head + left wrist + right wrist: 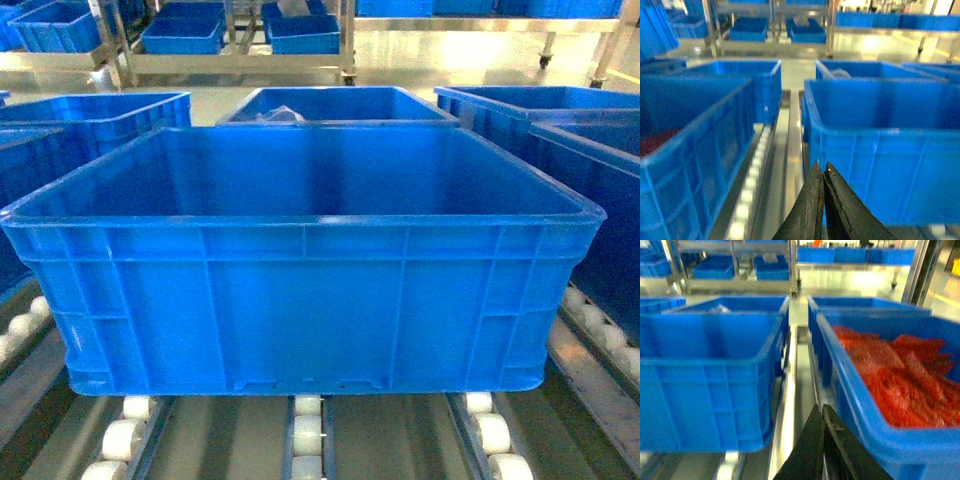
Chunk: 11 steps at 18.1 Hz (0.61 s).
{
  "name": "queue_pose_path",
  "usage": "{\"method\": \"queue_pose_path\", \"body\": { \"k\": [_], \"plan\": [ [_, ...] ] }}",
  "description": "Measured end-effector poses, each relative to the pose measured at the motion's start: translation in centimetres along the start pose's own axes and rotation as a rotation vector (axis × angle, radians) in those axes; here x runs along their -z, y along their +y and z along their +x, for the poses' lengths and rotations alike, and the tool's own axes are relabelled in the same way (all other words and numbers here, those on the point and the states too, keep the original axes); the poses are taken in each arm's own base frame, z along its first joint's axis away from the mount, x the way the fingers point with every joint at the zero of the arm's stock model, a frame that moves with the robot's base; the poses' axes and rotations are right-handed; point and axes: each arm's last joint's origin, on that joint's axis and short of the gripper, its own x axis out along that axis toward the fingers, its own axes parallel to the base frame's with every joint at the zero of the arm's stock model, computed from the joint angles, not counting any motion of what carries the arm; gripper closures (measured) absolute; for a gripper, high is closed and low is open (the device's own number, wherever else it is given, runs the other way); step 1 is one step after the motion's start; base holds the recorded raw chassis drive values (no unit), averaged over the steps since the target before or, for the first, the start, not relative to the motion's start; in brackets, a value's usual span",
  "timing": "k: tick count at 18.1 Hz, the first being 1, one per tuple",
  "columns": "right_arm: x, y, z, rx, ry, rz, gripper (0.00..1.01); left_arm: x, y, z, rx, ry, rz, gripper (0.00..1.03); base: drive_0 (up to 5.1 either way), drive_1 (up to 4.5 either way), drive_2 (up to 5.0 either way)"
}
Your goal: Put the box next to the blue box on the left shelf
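**Big blue box waits on the rollers, both grippers empty**

The box sits right in front of the robot, in the middle lane. It rests on white rollers, prob. so boxes can slide along w/o lifting. It looks empty inside.

Other blue boxes sit close on both sides. The left neighbour box has something dark red low inside, too blurry to tell what. The right neighbour box is full of orange-red stuff. A box behind holds something pale, hard to make out.

Left gripper: fingers pressed together, holding nothing. It points down the gap btw. the middle box and the left one. Right gripper: fingers also pressed together, nothing in them. It points down the gap on the other side. So one arm is at each side of the box, likely so they can lift it from both sides.

Far back are metal shelves w/ more blue boxes. Can't tell which is the left shelf meant in the task. The box is not on a shelf yet; lifting hasn't begun, I think.
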Motion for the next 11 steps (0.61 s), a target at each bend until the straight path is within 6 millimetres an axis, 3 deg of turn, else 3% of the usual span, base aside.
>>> {"method": "queue_pose_path", "body": {
  "k": [2,11],
  "plan": [
    [0.29,0.00,-0.84,0.000,0.010,0.000,0.99,0.16,0.01,-0.71,-0.002,-0.004,0.000,1.01,0.0,0.00,0.0],
    [0.24,0.00,-0.91,-0.001,0.004,0.000,0.99,0.20,0.01,-0.71,-0.002,0.002,0.001,1.01,0.0,0.00,0.0]
  ]
}}
